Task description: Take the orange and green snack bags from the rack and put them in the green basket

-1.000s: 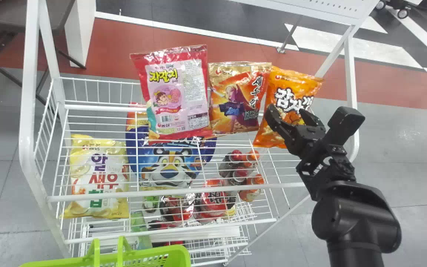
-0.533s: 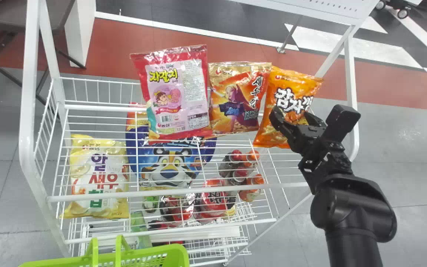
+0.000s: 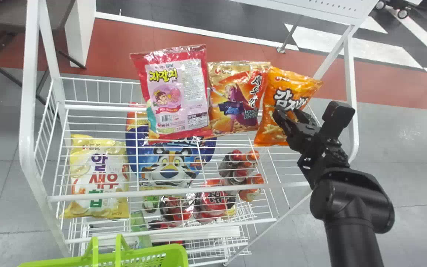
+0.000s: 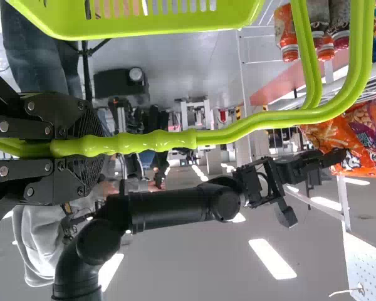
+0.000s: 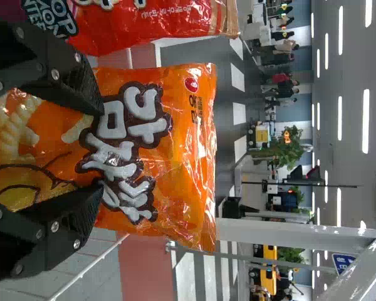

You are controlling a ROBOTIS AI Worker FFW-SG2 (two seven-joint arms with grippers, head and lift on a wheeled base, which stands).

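Note:
In the head view, my right gripper is at the front of the orange snack bag at the upper shelf's right end. The right wrist view has this gripper with its fingers pressed into the orange bag, which bunches between them. The green basket is at the head view's bottom left. In the left wrist view, my left gripper is shut on a handle of the basket. A green package lies low in the rack, partly behind wires.
A red-orange bag stands directly left of the orange one, and a pink bag beyond it. Below are a yellow bag, a blue bag and several bottles. White rack posts rise at both sides.
The right gripper's fingers have drawn closer together on the orange bag, which has crumpled and shifted slightly. The right arm moved a little left and up in the head view; the basket shifted slightly left.

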